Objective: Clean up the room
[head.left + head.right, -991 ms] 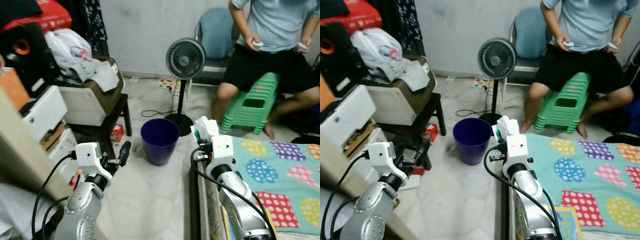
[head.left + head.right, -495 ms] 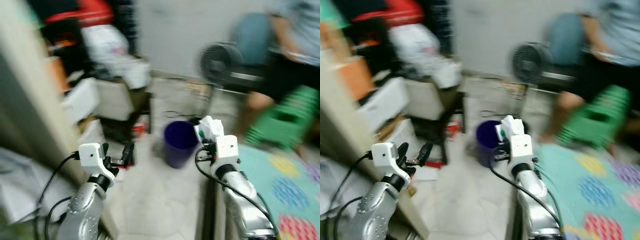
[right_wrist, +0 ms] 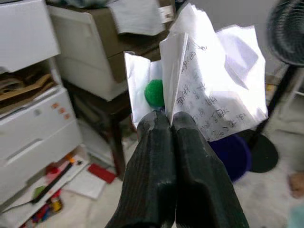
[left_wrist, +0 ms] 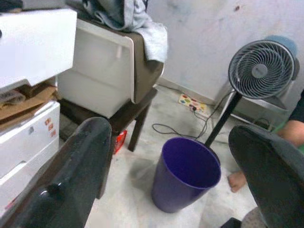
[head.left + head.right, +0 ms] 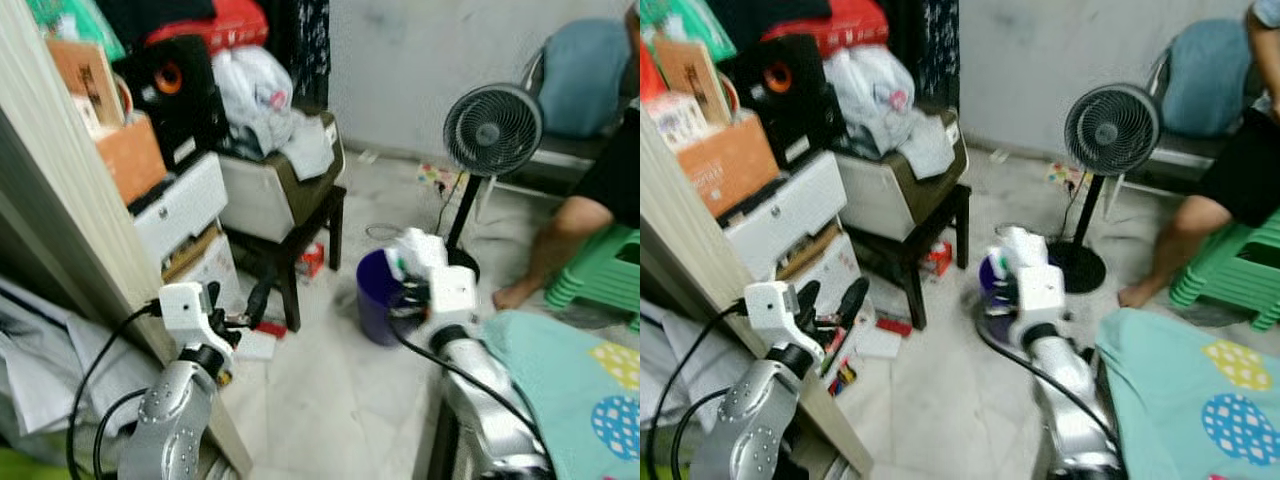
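My right gripper point(image 3: 167, 124) is shut on a crumpled white paper wad point(image 3: 209, 90) with handwriting and a green spot. In the left eye view that paper wad point(image 5: 414, 250) is held up right at the rim of the purple bin point(image 5: 374, 298), which stands on the pale floor and is partly hidden by the right gripper point(image 5: 408, 276). My left gripper point(image 5: 240, 300) is open and holds nothing, low at the left beside a wooden panel. The left wrist view looks between its two fingers point(image 4: 71, 180) at the purple bin point(image 4: 187, 173), whose inside looks bare.
A standing fan point(image 5: 492, 130) is just behind the bin, with a cable on the floor. A dark stool point(image 5: 300, 235) carries a beige box and clothes. White drawers point(image 5: 180, 205) and floor litter point(image 5: 250, 345) lie left. A person's leg point(image 5: 575, 225), green stool point(image 5: 605, 270) and dotted bedsheet point(image 5: 585, 385) are right.
The camera has swung left, so the whole scene sits further right. My right gripper, still holding the paper wad, now stands in front of the purple bin instead of to its right.
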### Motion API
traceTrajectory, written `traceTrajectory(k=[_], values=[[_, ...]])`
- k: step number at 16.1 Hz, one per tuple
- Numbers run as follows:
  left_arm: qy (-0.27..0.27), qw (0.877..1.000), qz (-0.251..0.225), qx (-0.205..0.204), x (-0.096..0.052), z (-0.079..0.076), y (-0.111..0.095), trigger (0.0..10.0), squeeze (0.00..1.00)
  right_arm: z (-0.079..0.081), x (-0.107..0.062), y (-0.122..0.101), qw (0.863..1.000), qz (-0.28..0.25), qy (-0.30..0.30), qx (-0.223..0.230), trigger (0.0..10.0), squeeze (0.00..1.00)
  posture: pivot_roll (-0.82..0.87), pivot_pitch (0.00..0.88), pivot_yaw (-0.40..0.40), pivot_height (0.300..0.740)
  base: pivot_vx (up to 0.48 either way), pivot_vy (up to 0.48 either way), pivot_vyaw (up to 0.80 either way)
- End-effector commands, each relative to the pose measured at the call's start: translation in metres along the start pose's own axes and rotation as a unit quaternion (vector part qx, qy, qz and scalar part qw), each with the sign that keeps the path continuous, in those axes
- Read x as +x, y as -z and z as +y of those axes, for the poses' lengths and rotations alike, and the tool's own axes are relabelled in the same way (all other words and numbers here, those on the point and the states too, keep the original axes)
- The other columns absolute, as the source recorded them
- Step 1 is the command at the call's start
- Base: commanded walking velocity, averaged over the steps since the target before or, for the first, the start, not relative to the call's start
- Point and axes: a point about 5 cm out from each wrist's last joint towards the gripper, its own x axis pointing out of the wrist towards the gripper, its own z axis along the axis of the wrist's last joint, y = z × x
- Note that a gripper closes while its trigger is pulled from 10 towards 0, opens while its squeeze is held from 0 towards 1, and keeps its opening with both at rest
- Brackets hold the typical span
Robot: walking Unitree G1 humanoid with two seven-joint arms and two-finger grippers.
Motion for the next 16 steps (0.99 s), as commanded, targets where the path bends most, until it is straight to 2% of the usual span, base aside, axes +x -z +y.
traceTrajectory(k=[1, 3, 7, 16], values=[[-0.012, 1.0, -0.001, 0.0, -0.001, 0.006, -0.002, 10.0, 0.0, -0.002, 0.0, -0.003, 1.0, -0.003, 0.005, -0.002, 10.0, 0.0, -0.05, 0.0, 0.0, 0.74, 0.0, 0.0, 0.0], [-0.015, 1.0, -0.001, -0.006, -0.001, 0.006, -0.001, 10.0, 0.0, -0.002, 0.0, -0.003, 1.0, -0.003, 0.004, -0.005, 10.0, 0.0, -0.05, 0.0, -0.002, 0.74, 0.0, 0.0, 0.0], [0.038, 0.999, 0.004, -0.033, -0.003, -0.005, -0.002, 10.0, 0.0, -0.003, 0.0, -0.002, 1.0, -0.001, 0.003, 0.001, 10.0, 0.0, -0.05, 0.0, -0.005, 0.74, 0.0, 0.0, 0.22], [0.06, 0.997, 0.008, -0.046, -0.004, -0.009, -0.002, 10.0, 0.0, 0.0, 0.001, -0.003, 1.0, -0.003, -0.01, -0.002, 10.0, 0.0, -0.05, 0.0, -0.01, 0.74, 0.0, 0.0, -0.76]])
